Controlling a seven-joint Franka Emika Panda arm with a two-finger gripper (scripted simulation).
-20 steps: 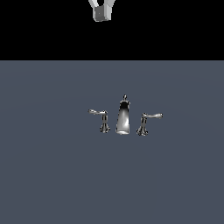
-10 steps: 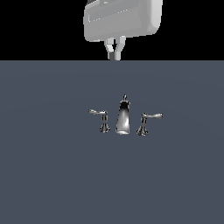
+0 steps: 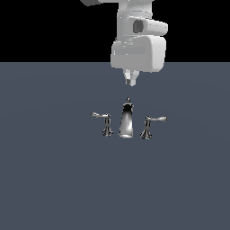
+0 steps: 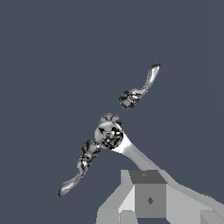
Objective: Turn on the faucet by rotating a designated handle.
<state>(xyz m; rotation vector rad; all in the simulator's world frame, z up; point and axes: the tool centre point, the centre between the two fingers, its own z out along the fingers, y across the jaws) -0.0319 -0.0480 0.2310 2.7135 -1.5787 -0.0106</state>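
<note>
The chrome faucet stands mid-floor in the exterior view, with its tall tapered spout (image 3: 127, 120) topped by a knob. The handle (image 3: 147, 128) on the flared, leaning base is at the exterior view's right, its lever pointing right. The smaller handle (image 3: 106, 124) stands at the left, lever pointing left. My gripper (image 3: 130, 81) hangs above and just behind the spout's knob, touching nothing, fingers close together and empty. The wrist view shows the spout's knob (image 4: 109, 133) and a lever handle on each side (image 4: 133, 95) (image 4: 84, 164); I cannot tell which is which there. One finger (image 4: 148, 196) shows.
The faucet set sits on a flat dark grey-blue floor (image 3: 54, 179). The white arm and hand (image 3: 138, 49) come down from the top of the exterior view. Nothing else stands around the faucet.
The arm has come down from the top edge of the exterior view; the gripper now hangs just above the spout. The faucet's handles have not moved.
</note>
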